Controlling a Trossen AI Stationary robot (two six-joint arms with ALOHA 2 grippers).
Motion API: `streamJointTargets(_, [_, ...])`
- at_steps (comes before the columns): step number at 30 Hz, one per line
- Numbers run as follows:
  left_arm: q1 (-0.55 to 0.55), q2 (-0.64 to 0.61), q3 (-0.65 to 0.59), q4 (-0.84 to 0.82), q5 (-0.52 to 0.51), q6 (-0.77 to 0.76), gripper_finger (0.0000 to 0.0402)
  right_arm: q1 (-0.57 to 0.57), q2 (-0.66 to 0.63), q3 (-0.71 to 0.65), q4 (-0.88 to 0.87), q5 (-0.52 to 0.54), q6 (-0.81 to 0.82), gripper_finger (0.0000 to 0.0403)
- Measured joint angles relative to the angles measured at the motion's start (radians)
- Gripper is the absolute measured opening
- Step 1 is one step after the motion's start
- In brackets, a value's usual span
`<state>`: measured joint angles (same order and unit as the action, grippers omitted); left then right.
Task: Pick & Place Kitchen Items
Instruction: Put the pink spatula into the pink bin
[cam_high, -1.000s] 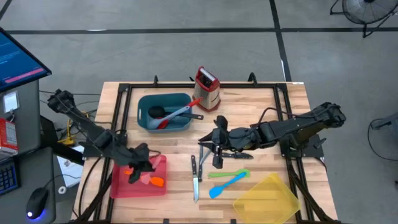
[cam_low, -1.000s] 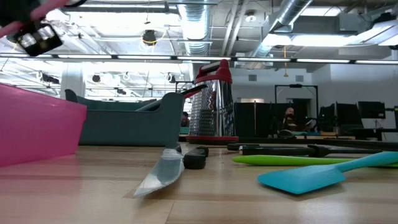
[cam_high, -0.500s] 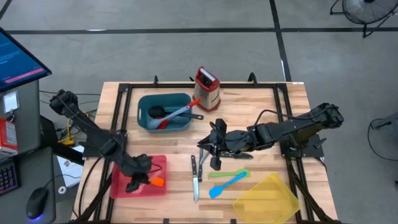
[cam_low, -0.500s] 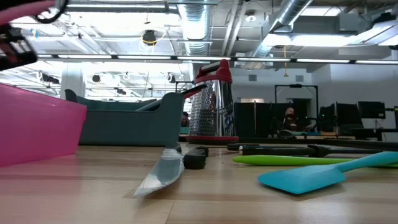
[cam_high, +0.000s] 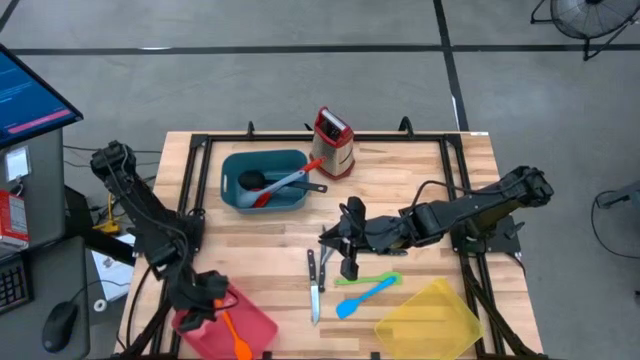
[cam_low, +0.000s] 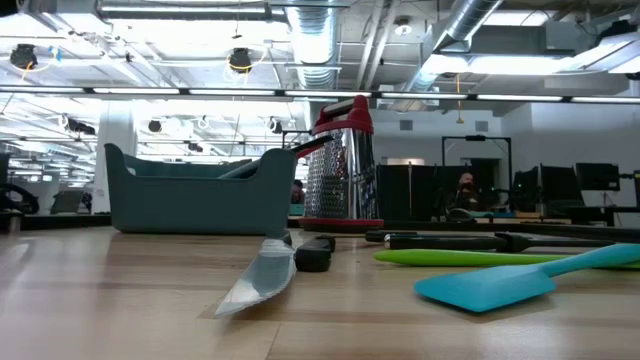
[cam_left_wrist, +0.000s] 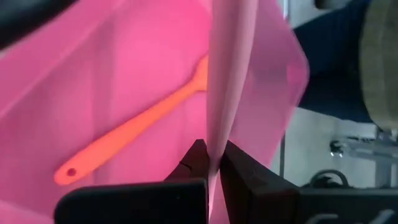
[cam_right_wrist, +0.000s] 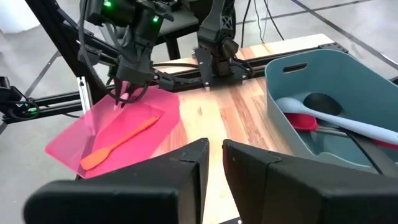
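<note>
My left gripper (cam_high: 200, 312) is at the table's near-left corner, shut on the red tray (cam_high: 232, 328). The tray sits askew there and sticks out past the table's edge. An orange spatula (cam_left_wrist: 134, 127) lies in it. My right gripper (cam_high: 335, 240) hangs over the table's middle with its fingers nearly together (cam_right_wrist: 214, 155) and nothing shows between them. Below it a black-handled knife (cam_high: 314, 285) lies flat on the wood, beside a green utensil (cam_high: 372, 279) and a blue one (cam_high: 365, 297). The black ladle and the red and grey-blue spoons rest in the teal tray (cam_high: 232, 165). My left gripper pinches the red tray's thin side wall (cam_left_wrist: 217, 146) between its two fingers, one inside the tray and one outside. It comes at the wall's rim from above. The tray (cam_right_wrist: 118, 127) tilts in the hold; which part rests on the table I cannot tell.
The steel grater with a red top (cam_high: 333, 143) stands by the far edge, right of the teal tray. A yellow tray (cam_high: 430, 320) lies at the near right. Bare wood shows between the red tray and the knife. A black frame rail (cam_high: 190, 215) runs along the table's left side.
My left gripper has moved toward the near-left corner and taken the red tray with it. The tray has slid, turned about and now overhangs the edge; it has left the low view. My right gripper has shifted slightly toward the near edge.
</note>
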<state>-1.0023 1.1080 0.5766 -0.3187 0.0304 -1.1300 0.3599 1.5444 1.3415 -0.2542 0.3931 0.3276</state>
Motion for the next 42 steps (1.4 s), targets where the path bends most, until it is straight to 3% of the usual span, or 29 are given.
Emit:
streamJointTargets(16, [0.123, 0.0, 0.0, -0.175, -0.161, -0.059, 0.0001, 0.028, 0.0, 0.0, -0.055, 0.0, -0.041, 0.0058])
streamJointTargets(24, [0.19, 0.0, 0.0, -0.224, -0.175, -0.058, 0.0001, 0.048, 0.0, 0.0, -0.06, 0.0, -0.046, 0.0058])
streamJointTargets(36, [0.192, -0.001, 0.0, -0.285, -0.288, -0.056, 0.0001, 0.086, 0.0, 0.0, -0.019, 0.029, 0.082, 0.0058])
streamJointTargets(42, [0.185, -0.05, 0.078, -0.287, -0.253, 0.12, 0.0001, 0.106, 0.0, 0.0, -0.02, 0.062, 0.117, 0.0058])
